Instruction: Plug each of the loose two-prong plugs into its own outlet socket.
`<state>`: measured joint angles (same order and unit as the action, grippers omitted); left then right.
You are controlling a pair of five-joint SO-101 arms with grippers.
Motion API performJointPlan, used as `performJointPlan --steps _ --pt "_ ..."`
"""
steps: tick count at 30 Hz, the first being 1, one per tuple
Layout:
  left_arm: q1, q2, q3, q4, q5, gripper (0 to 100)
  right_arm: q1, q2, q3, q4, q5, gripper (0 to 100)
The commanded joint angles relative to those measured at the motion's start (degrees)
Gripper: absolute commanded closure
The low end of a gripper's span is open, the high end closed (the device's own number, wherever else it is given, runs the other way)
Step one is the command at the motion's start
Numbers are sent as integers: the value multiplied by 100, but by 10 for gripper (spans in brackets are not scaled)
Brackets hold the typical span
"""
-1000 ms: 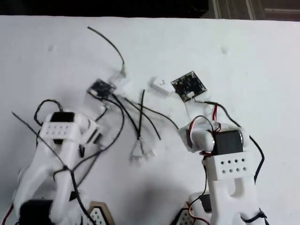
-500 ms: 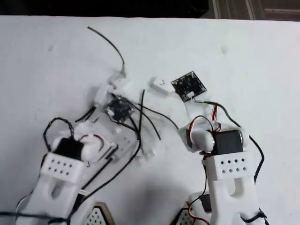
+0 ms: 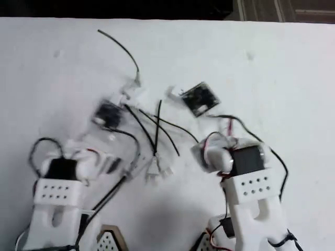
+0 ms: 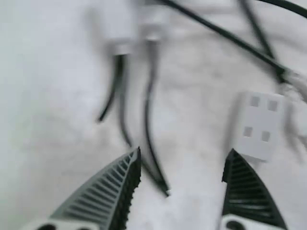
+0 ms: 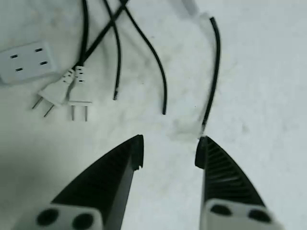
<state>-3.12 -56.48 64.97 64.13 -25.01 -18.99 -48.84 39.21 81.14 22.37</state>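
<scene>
i'm seeing white shells covering the left arm (image 3: 52,192) and right arm (image 3: 252,184); black and red cables are looping over both; ribbed dark fingers (image 5: 115,177) are tapering to points

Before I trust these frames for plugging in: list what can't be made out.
Left wrist view: two white cord ends, blurred, cut by the edge; prongs unreadable.
Right wrist view: outlet block, cut by the edge.
High view: plugs, too small to see prongs.

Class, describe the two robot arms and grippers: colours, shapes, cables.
The left arm and right arm have white shells with rows of small holes, black motors, and looping black and red cables. The left gripper and right gripper have dark, pointed, wedge-shaped fingers; the left's are ribbed.
</scene>
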Motion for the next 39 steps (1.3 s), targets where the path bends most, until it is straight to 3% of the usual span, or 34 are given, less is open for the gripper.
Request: performJointPlan --steps 1,6,13,30,37,39 --pt "-1437 -629 -123 9 35 735 -725 198 -114 40 -9 819" --pt "-2255 -1420 835 -35 35 736 -1481 1508 -589 40 -202 819" --pt "-2440 -2818 1881 9 18 736 -2299 3240 -1204 -233 -589 819" --pt "-2431 -4787 2514 897 -325 735 -2149 5182 -1292 -1218 -589 820" --pt "-2431 -4787 2514 897 -334 736 -1719 5657 -1292 -1684 -589 988" --pt "-2431 -4787 2514 897 -334 736 -1719 5613 -1266 -1640 -589 974"
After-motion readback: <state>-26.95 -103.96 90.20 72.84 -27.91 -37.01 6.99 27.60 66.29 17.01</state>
